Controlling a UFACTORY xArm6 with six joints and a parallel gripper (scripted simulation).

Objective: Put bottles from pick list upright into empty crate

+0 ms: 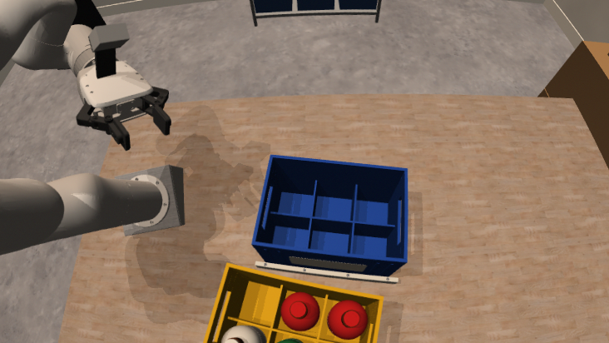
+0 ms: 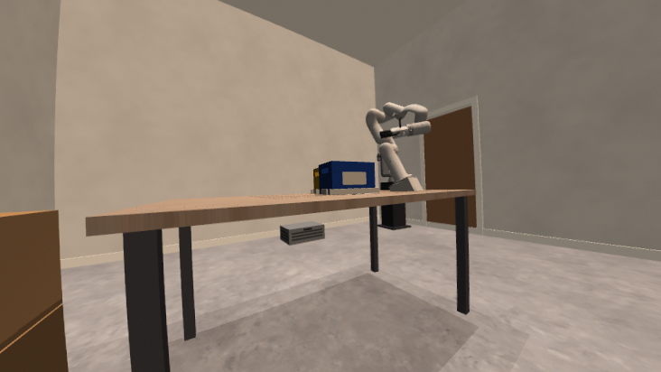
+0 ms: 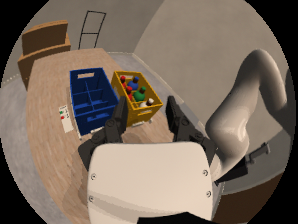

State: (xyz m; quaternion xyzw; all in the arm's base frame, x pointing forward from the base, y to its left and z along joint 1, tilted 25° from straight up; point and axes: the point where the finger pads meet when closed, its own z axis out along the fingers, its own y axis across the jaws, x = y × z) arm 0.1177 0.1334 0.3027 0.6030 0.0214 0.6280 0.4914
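My gripper (image 1: 146, 139) (image 2: 382, 134) (image 3: 146, 103) is partly open and empty, high above the table's left end, away from both crates. The blue crate (image 1: 272, 254) (image 2: 353, 166) (image 3: 87, 124) stands level with six empty compartments. The yellow crate (image 1: 306, 282) (image 2: 316, 172) (image 3: 134, 119) holds two red bottles (image 1: 300, 310) (image 1: 347, 319), a green bottle (image 3: 140, 95), a blue bottle (image 3: 133, 84) and a white bottle (image 1: 245, 336) (image 3: 146, 105). Its upper left compartment in the top view is empty. The pick list (image 3: 66, 125) shows green and red marks; its counts are too small to read.
A pale strip (image 1: 325, 272) lies between the crates. The arm's grey base block (image 1: 176, 196) stands at the table's left end. A brown cabinet (image 1: 583, 81) (image 2: 27, 258) stands beyond the table's other end, and a rack (image 1: 315, 14) stands on the floor behind.
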